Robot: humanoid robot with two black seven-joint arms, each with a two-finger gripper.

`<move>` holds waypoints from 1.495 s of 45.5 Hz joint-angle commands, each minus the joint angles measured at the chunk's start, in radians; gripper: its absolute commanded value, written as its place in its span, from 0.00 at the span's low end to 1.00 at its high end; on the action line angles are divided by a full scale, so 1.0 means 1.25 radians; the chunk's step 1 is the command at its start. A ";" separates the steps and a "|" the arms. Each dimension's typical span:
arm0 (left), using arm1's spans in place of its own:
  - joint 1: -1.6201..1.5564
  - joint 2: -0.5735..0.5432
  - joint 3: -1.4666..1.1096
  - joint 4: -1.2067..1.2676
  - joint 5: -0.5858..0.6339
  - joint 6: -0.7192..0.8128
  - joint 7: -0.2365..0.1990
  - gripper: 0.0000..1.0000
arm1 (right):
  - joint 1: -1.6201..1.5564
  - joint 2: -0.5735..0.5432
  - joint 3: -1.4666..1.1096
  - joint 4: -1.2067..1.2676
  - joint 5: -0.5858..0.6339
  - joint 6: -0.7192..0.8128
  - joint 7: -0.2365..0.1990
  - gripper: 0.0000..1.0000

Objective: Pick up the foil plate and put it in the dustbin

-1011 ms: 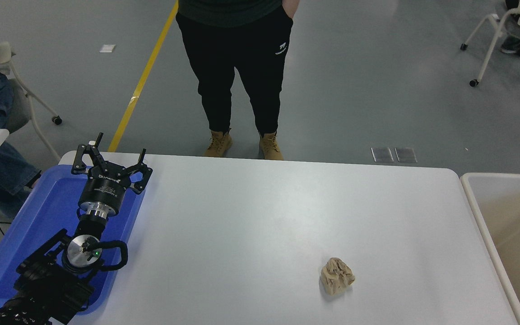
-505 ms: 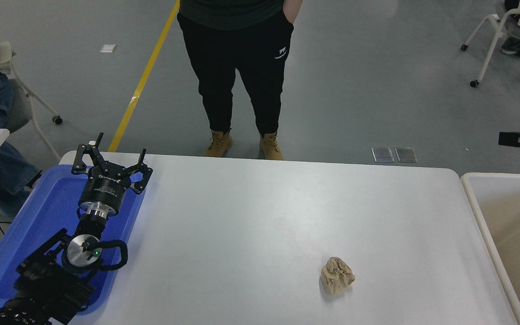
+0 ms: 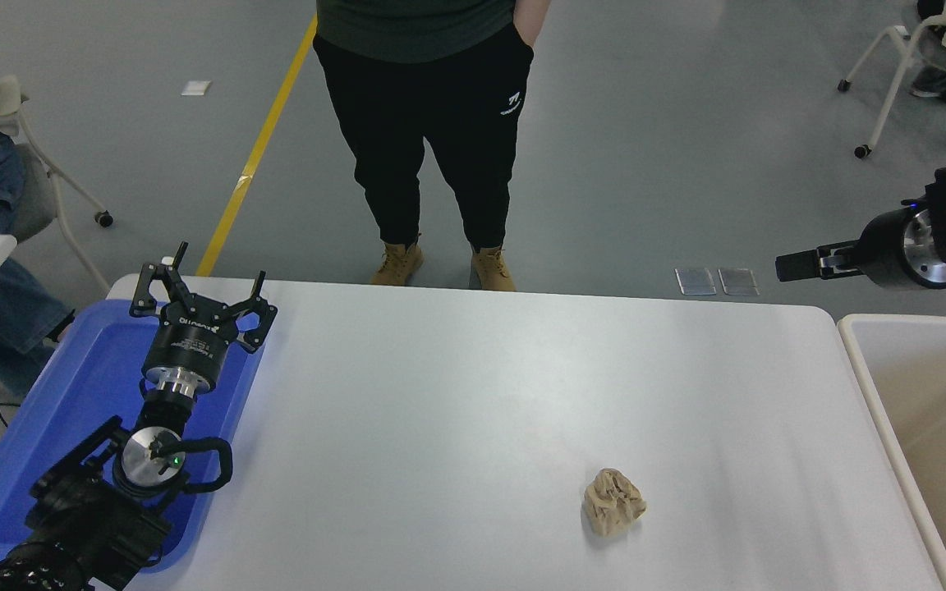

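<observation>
Far edge, left: left gripper point(image 3: 200, 289) parked over blue tray point(image 3: 91, 373), fingers spread, empty. Brown paper ball point(image 3: 613, 501) alone mid-table point(image 3: 473, 394). Dustbin point(image 3: 855, 349) abuts right edge. Right gripper point(image 3: 797, 267) high beyond far corner; I can't tell its opening. Foil plate unseen. Person point(image 3: 432, 131) at far side.

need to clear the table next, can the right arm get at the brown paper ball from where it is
Probably yes. The paper ball sits alone on the white table, nothing around or over it. The right gripper hangs above the far right corner, with open table between them.
</observation>
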 commanded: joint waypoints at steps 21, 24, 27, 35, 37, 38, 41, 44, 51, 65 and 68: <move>0.001 0.000 0.000 0.000 0.000 0.000 -0.001 1.00 | 0.221 0.254 -0.015 0.145 0.293 0.271 -0.002 1.00; 0.000 0.000 0.000 0.000 -0.001 0.001 -0.001 1.00 | 0.222 0.280 -0.015 0.145 0.318 0.286 -0.002 1.00; 0.001 0.000 0.000 0.000 -0.001 0.001 -0.001 1.00 | 0.228 0.299 -0.016 0.145 0.360 0.307 -0.002 1.00; 0.001 0.000 0.000 0.000 -0.001 0.001 -0.001 1.00 | 0.246 0.338 -0.025 0.145 0.472 0.467 -0.001 1.00; 0.000 0.000 0.000 0.000 0.000 0.001 0.000 1.00 | 0.247 0.339 -0.030 0.143 0.479 0.480 -0.001 1.00; 0.000 0.000 0.000 0.000 0.000 0.000 0.000 1.00 | 0.247 0.339 -0.031 0.141 0.483 0.485 -0.001 1.00; 0.000 0.000 0.000 0.000 0.000 0.000 0.000 1.00 | 0.247 0.341 -0.046 0.139 0.482 0.492 -0.001 1.00; 0.000 0.000 0.000 0.000 0.000 0.000 0.000 1.00 | 0.247 0.342 -0.071 0.139 0.477 0.499 -0.001 1.00; 0.001 0.000 0.000 0.000 0.000 0.000 0.000 1.00 | 0.248 0.342 -0.103 0.139 0.460 0.524 -0.001 1.00; 0.001 0.001 0.000 0.000 0.000 0.000 0.000 1.00 | 0.271 0.368 -0.145 0.137 0.456 0.524 0.000 1.00; 0.001 0.001 0.000 0.000 0.000 0.000 0.000 1.00 | 0.276 0.369 -0.157 0.137 0.455 0.524 -0.001 1.00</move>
